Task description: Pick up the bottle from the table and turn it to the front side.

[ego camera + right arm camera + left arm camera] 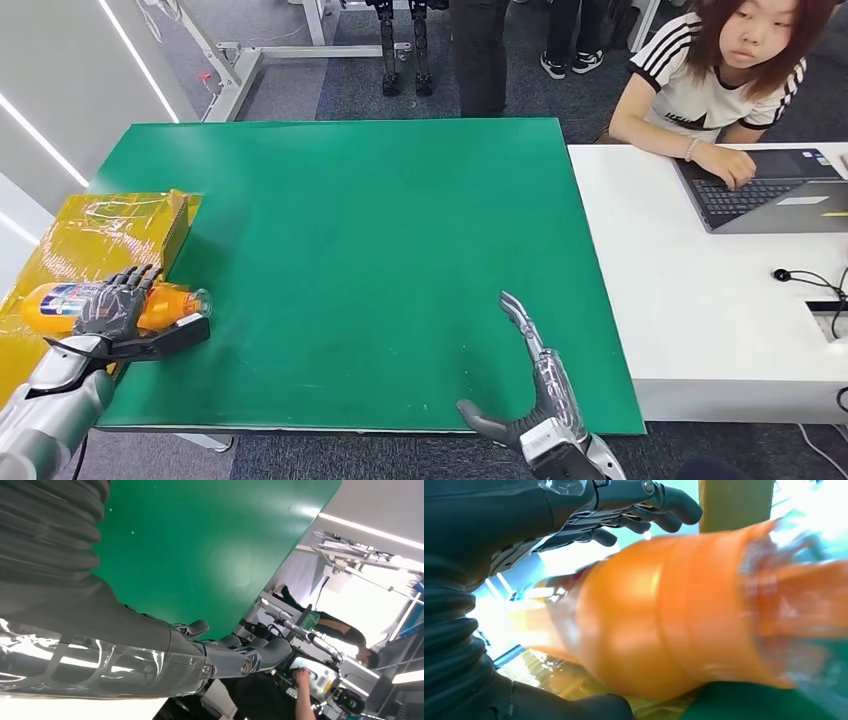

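An orange drink bottle (60,303) with a blue and white label lies on its side at the table's left edge, its neck toward the green mat. My left hand (115,305) wraps over its middle, fingers across the top and thumb along the near side. Up close, the orange bottle (664,630) sits between the fingers (644,510) and the thumb. My right hand (530,390) hovers over the near edge of the green table (380,240), fingers straight and apart, holding nothing. Its fingers (250,655) reach in over the mat.
A yellow box wrapped in clear film (110,230) is beneath the bottle. A white desk (700,320) adjoins the mat on the right, with a laptop (770,190), a cable and a seated person (720,70) typing. People's legs stand beyond the far edge.
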{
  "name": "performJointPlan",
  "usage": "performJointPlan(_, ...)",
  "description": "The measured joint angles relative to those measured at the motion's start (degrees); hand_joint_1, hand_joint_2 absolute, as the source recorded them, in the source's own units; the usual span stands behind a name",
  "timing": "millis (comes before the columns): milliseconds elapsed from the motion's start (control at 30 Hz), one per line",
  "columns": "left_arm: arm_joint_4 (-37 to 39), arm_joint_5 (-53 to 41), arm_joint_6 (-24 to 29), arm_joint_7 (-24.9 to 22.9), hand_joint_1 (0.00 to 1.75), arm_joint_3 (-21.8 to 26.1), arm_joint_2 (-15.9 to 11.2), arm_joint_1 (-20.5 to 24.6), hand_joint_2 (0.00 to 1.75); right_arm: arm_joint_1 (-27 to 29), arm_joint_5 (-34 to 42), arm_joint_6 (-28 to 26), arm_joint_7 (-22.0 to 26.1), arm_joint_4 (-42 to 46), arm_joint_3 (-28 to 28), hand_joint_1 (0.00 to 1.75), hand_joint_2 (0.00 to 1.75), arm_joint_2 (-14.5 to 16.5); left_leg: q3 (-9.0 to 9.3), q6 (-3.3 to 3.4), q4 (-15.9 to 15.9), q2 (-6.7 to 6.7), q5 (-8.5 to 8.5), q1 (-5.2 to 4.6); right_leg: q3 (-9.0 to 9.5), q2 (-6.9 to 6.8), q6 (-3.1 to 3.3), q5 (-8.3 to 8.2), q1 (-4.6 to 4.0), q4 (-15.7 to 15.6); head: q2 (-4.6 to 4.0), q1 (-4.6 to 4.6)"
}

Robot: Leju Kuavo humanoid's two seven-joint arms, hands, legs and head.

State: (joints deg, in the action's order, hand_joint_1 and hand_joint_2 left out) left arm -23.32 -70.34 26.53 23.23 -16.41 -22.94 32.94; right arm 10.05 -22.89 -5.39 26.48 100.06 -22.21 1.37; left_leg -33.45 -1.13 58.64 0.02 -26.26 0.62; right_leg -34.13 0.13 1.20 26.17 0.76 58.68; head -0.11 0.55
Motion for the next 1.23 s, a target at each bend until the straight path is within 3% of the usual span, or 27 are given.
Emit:
performJointPlan(233,-0.98,1.1,1.43,2.3,0.0,0.81,1.97,-0.31,1.75,-1.43,-0.06,1.05,-0.08,-0.02,0.0,0.0,1.75,0.01,-0.01,0.12,0.0,-0.31,0.11,-0.02,0.12,-0.36,-0.02,0.01,0.01,-0.02,0.0,0.0)
performJointPlan(367,-2.55,7.2,4.24,7.33,0.0,1.82,4.06,-1.59,1.75,-1.61,0.02,1.08,-0.09,-0.17,0.01,0.0,1.75,0.01,-0.03,0.11,0.02,-0.32,0.14,-0.01,0.07,-0.36,-0.02,-0.01,0.01,-0.03,0.0,0.01)
performJointPlan(500,-9.83,26.18,10.17,14.66,0.0,4.93,9.2,-5.44,1.75,-1.58,1.13,-0.42,-0.53,-0.51,0.02,0.0,1.75,0.01,-0.14,0.1,0.08,-0.27,0.15,-0.01,-0.07,-0.26,-0.04,-0.06,0.01,-0.06,0.0,0.01)
performJointPlan(600,-20.57,35.89,13.11,16.52,0.0,7.44,14.01,-9.11,1.75,-1.57,2.33,-2.17,-0.69,-1.19,-0.02,0.0,1.75,0.01,-0.24,0.15,0.11,-0.24,0.11,-0.01,-0.11,-0.21,-0.08,-0.08,0.01,-0.11,0.0,-0.01)
performJointPlan(733,-36.53,35.45,13.49,16.86,0.0,10.78,20.31,-14.52,1.75,-1.59,3.43,-4.0,-0.38,-2.49,-0.4,0.0,1.75,0.01,-0.33,0.22,0.13,-0.11,0.03,-0.01,-0.2,-0.09,-0.11,-0.07,0.02,-0.18,0.0,0.0)
performJointPlan(900,-55.47,28.25,13.57,17.01,0.0,13.2,27.77,-19.5,1.75,-1.7,3.88,-4.96,-0.04,-4.18,-1.13,0.0,1.75,0.07,-0.42,0.37,0.13,-0.11,-0.08,0.0,-0.19,-0.12,-0.26,0.03,0.02,-0.23,0.0,-0.01)
performJointPlan(1100,-63.9,27.22,13.55,17.01,0.0,14.48,31.04,-21.56,1.75,-1.77,3.9,-4.98,-0.02,-5.21,-1.29,0.0,1.75,0.1,-0.42,0.38,0.12,-0.14,-0.08,0.02,-0.19,-0.18,-0.26,0.03,0.0,-0.2,0.0,0.0)
performJointPlan(1233,-68.63,21.8,13.54,17.01,0.0,14.96,32.69,-22.98,1.75,-1.82,3.98,-5.25,0.03,-5.66,-1.38,0.0,1.75,0.21,-0.42,0.38,0.12,-0.12,-0.08,0.02,-0.2,-0.16,-0.26,0.03,0.0,-0.19,0.0,0.01)
